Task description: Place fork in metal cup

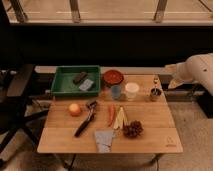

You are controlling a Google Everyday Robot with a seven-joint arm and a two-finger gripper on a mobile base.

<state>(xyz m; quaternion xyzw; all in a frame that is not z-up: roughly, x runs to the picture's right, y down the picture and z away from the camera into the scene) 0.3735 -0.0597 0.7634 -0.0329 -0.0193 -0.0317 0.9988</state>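
Table point(150, 135): rectangular, matte wooden slats; below and left of the gripper point(171, 79).
Arm point(197, 70): pale, rounded shell, cut off by the right edge. The gripper is at its left tip; spread or closed cannot be told.
Tray point(62, 89): green plastic, far left of the gripper.
Metal cup point(155, 94): dark shiny cylinder, just below-left of the gripper.
Fork point(156, 83): thin silvery sliver, upright at the cup's mouth, lower end hidden.
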